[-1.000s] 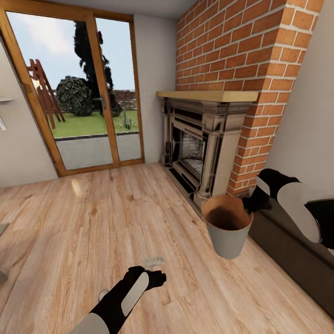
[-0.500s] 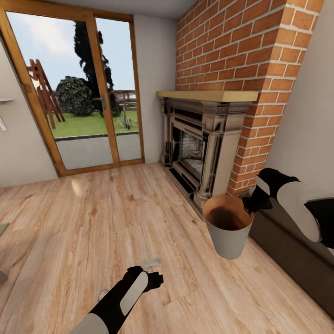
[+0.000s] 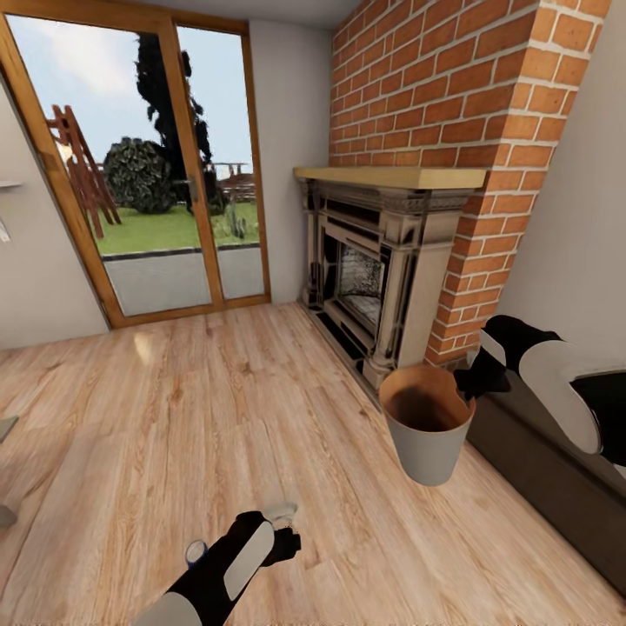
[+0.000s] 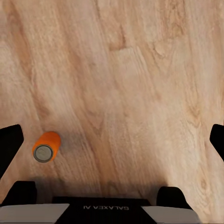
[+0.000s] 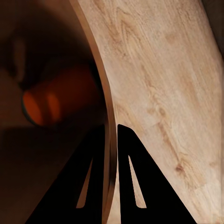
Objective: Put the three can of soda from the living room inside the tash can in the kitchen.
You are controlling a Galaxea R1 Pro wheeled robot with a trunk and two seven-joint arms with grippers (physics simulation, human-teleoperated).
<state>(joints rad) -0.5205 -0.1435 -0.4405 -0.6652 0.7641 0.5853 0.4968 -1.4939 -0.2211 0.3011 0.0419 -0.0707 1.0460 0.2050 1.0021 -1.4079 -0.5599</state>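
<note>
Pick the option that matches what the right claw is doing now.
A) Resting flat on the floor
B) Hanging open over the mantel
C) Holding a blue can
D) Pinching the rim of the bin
D: in the right wrist view the right claw has its two fingers closed on either side of the trash can wall, and an orange can lies inside the bin.

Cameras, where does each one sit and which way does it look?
Head view: on the head, facing forward and down at the floor, fireplace and bin; both arms show.
Left wrist view: above the floor, looking down at an orange can; the open left tool shows its fingers at the edges.
Right wrist view: behind the right tool, shut on the bin's rim; a second can lies inside.
Shared: head and right wrist views both show the bin.
</note>
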